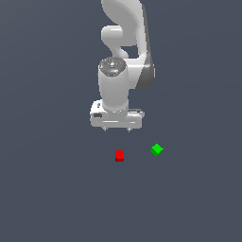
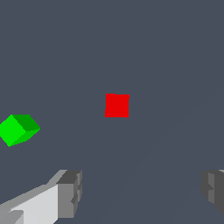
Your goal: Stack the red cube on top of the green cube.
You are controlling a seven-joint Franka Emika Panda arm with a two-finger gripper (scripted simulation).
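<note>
Red cube [image 1: 119, 155] sits near green cube [image 1: 157, 150] (apart), below the wide-open, unladen pincer [image 1: 116, 129]

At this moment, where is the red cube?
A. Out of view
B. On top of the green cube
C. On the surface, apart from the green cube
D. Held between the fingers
C: the red cube lies alone on the surface, a gap from the green cube, with the open gripper above it.

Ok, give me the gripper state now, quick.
Gripper: open and empty, above the red cube; green cube untouched.
</note>
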